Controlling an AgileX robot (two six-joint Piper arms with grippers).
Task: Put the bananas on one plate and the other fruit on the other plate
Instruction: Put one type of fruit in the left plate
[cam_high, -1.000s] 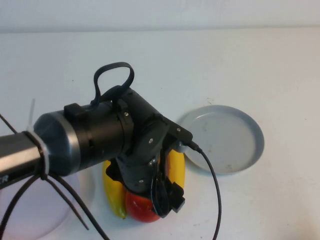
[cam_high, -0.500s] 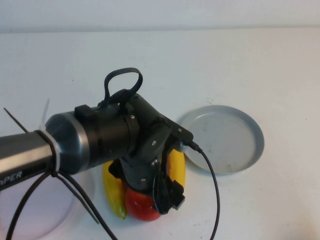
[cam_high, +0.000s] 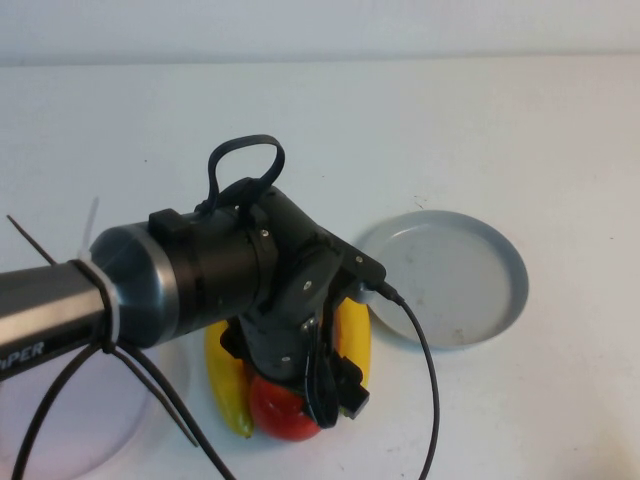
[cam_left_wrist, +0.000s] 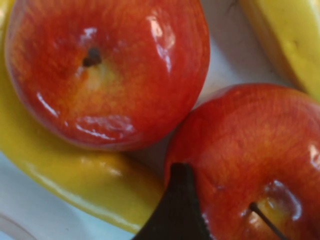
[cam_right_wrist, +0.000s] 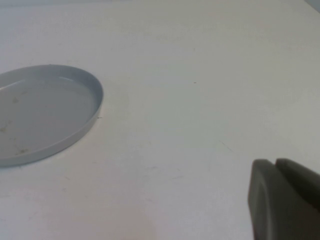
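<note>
The white table (cam_high: 480, 120) holds everything, and nothing is sorted yet: the grey-blue plate (cam_high: 500, 262) on the right is bare, and so is what shows of the pale pink plate (cam_high: 60, 430) at the near left corner. Between the two plates the fruit lies in one tight cluster. The two bananas (cam_high: 354, 335) flank the apples, one on each side, and in the left wrist view one apple (cam_left_wrist: 107, 70) touches the second apple (cam_left_wrist: 250, 160) with a banana tucked under its far side.

The left gripper (cam_high: 325, 395) hangs low over this cluster, right above the near apple. Only one dark fingertip (cam_left_wrist: 177, 210) shows, lying against the second apple; the jaws are spread.

The right gripper (cam_right_wrist: 285, 200) is parked low over bare table, well apart from the grey-blue plate, with its two fingers pressed together and nothing between them.

The step in hand looks like picking the first apple. The next move likely calls for a firm grasp on that round, shiny fruit, a straight lift clear of the bananas, then a carry left to the pink plate.
</note>
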